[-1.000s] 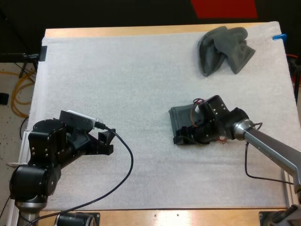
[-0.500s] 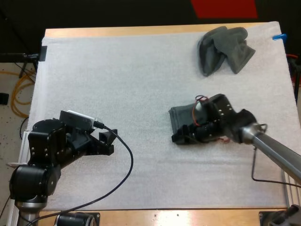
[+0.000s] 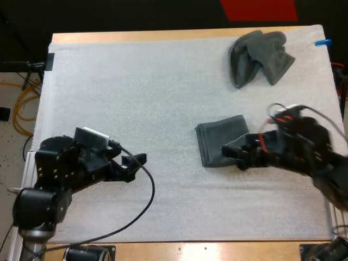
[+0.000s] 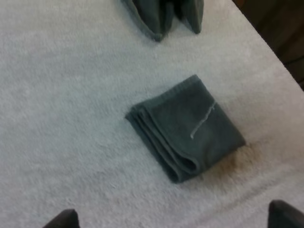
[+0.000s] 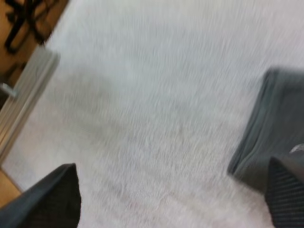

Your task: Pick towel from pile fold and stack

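Observation:
A folded dark grey-green towel lies flat on the white mat, right of centre, with a pale thread across its top. The left wrist view looks down on this folded towel, well ahead of my left gripper, whose fingers stand wide apart. My right gripper is open at the towel's near right edge. In the right wrist view its fingers are spread, one beside the folded towel. A crumpled towel sits at the far right. My left gripper hovers open at the near left.
The crumpled towel lies beyond the folded one in the left wrist view. The table's wooden edge and a metal rail show past the mat in the right wrist view. Bare mat spreads across the centre and left.
My right arm has drawn back to the right off the folded towel, uncovering it. My left gripper has edged slightly right toward the centre.

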Robot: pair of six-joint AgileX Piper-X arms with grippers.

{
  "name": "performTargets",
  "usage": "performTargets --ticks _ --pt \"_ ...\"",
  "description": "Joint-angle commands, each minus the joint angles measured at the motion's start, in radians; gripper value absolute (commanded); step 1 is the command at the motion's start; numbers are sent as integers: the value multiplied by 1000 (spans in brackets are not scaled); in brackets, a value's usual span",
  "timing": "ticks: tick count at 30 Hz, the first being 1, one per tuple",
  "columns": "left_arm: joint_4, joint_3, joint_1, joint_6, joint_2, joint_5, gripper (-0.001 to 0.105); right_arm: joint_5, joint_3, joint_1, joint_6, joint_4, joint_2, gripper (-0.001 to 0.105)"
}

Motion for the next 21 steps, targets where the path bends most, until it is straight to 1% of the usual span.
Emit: performTargets --ticks 1,2,5,7,8,10,11,13,14,16,18,19,21 --pt "-18 -7 -30 -46 34 -7 78 50 -2 3 -30 20 -59 78" --pt "-26 -7 -43 -55 42 -12 78 60 -2 3 -31 25 -82 78" --pt "-90 -7 -119 -130 114 -51 78 112 -2 3 -47 33 -178 78" --pt "-178 -7 -203 -162 176 -56 78 148 -2 3 -47 34 -231 78" --pt "-197 -7 -219 -174 190 -58 78 161 -2 3 -47 34 -243 78" --pt "-303 -7 -306 -236 266 -91 78 184 -2 3 -47 38 -286 78" --pt "-330 -7 -328 -247 287 -109 78 189 -2 3 -47 42 -296 78" --pt "-407 -7 -398 -317 360 -220 78 205 -2 3 -47 77 -328 78" --pt "-426 -7 -415 -332 389 -262 78 214 -2 3 -47 87 -333 78" --pt "-494 -7 -462 -391 468 -337 78 239 -2 3 -47 151 -352 78" --pt "-533 -9 -484 -439 530 -348 78 246 -2 3 -47 195 -359 78" --pt "-563 -11 -490 -471 577 -339 78 246 -2 3 -47 225 -361 78" --pt "-598 -20 -493 -506 647 -327 78 246 -2 3 -47 261 -363 78"
